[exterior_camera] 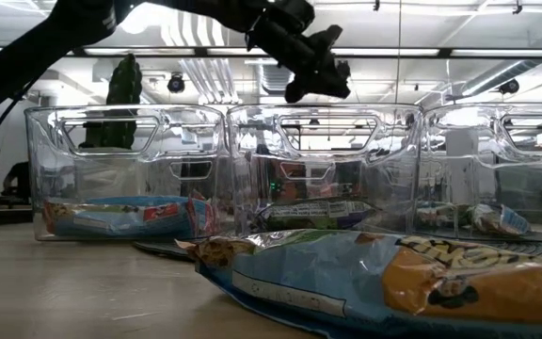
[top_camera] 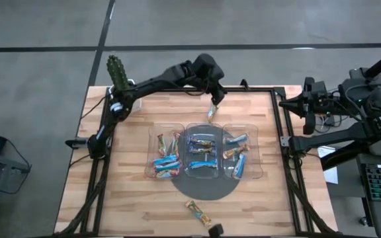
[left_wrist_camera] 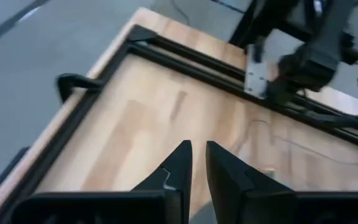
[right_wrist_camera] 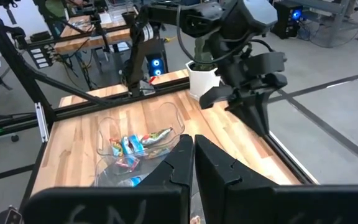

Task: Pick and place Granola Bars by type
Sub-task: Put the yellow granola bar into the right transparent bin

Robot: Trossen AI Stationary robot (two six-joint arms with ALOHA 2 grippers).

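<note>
While raised over the tray [top_camera: 256,173], L gripper [top_camera: 213,106] is empty.

Wrapped bars [top_camera: 200,153] sorted in three tray bins: blue and multicoloured left, dark-and-blue centre, blue and gold right. One lying behind the tray; one gold [top_camera: 198,213] lying flat at front edge.

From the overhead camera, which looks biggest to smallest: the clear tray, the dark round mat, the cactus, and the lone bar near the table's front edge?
1-2. Clear tray and dark round mat: unsure which looks bigger, since the tray hides much of the mat.
3. Cactus.
4. Lone bar, smallest.
</note>
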